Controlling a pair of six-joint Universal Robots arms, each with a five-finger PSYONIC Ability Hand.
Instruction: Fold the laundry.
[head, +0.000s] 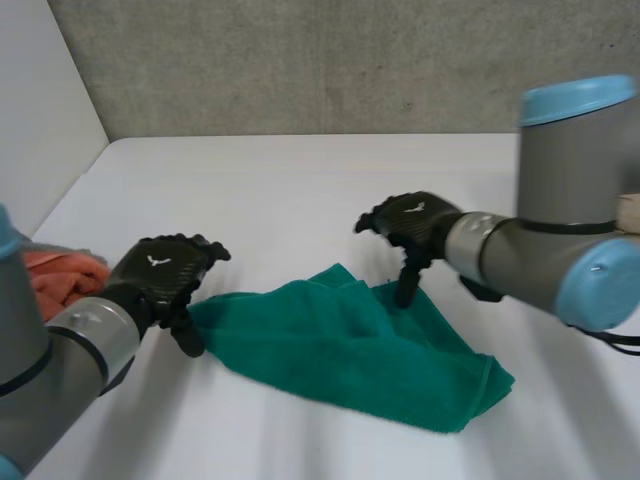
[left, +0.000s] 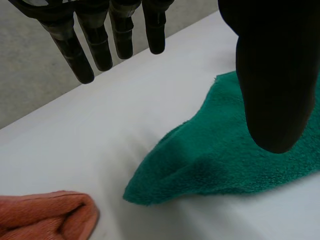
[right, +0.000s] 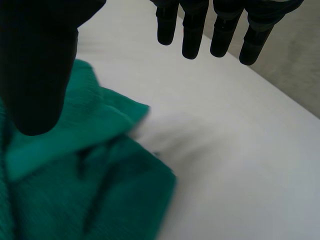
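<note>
A white worktop (head: 300, 170) is carrying a green towel (head: 350, 350) that is lying rumpled near its middle, one layer bunching over another along the far edge. The robot's two arms are reaching in from either side.

The right hand (head: 410, 222) is poising over the towel's far edge, fingers straight and spread, thumb pointing down at the cloth. Whether the thumb is touching it cannot be told. The left hand (head: 160, 270) is hanging at the towel's left corner, fingers straight and apart, thumb over the cloth and gripping nothing. A folded orange cloth (head: 60, 280) is sitting apart by the worktop's left side, beside the left arm.

Judging from this layout, the step in hand is taking hold of the towel to spread it before any fold. It is likely going to go best if each hand is pinching a single layer right at a corner or edge, not a bunched clump, and if both are pulling apart evenly so the creases are flattening out. The orange cloth is close enough to be snagged by a wide left sweep.
</note>
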